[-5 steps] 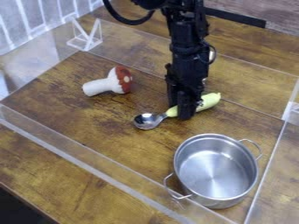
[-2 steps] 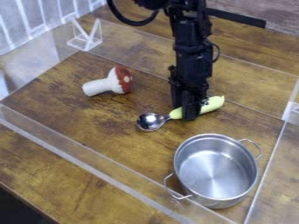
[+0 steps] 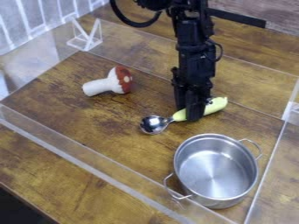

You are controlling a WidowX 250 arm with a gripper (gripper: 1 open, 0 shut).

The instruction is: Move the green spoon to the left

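Shifted slightly toward the right of the frame since the earlier picture, the robot's gripper (image 3: 184, 105) and the green spoon (image 3: 197, 110) appear to have traveled together, the wrong way for a leftward move if the camera's left is meant. The gripper points down at the spoon's yellow-green handle, close to where it joins the metal bowl, and seems to touch it. Whether its dark fingers stand apart or are clamped on the handle cannot be told, as they blend into one another at this angle. The spoon lies on the wooden table (image 3: 70, 163), its shiny bowl toward the left and its handle toward the right, just beyond the metal pot (image 3: 215, 168). Farther left rests a white toy mushroom (image 3: 107, 82) with a red cap, well apart from the spoon. Contact looks made, but the leftward move itself appears still to be done.
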